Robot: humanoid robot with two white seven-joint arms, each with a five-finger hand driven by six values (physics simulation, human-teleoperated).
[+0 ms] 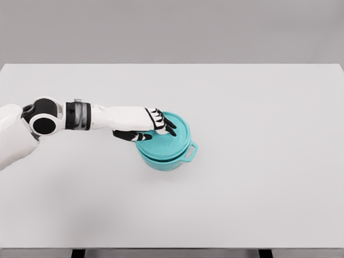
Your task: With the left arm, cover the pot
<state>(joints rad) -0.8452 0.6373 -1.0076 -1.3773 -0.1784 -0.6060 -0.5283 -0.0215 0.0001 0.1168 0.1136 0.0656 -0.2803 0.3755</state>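
A teal pot [167, 156] sits a little left of the middle of the white surface [258, 188], with a loop handle [191, 151] sticking out on its right side. A teal lid [173, 141] lies on top of the pot, tilted slightly — whether it is seated flush on the rim cannot be told. The left arm [91, 117] comes in from the left edge and reaches across to the pot. The left robot hand [151, 127] rests on the lid's left part, its black-tipped fingers [166, 125] curled over the lid's top and the thumb [131, 136] lower down by the pot's left edge — it looks closed on the lid, though the exact grip point is hidden beneath the hand.
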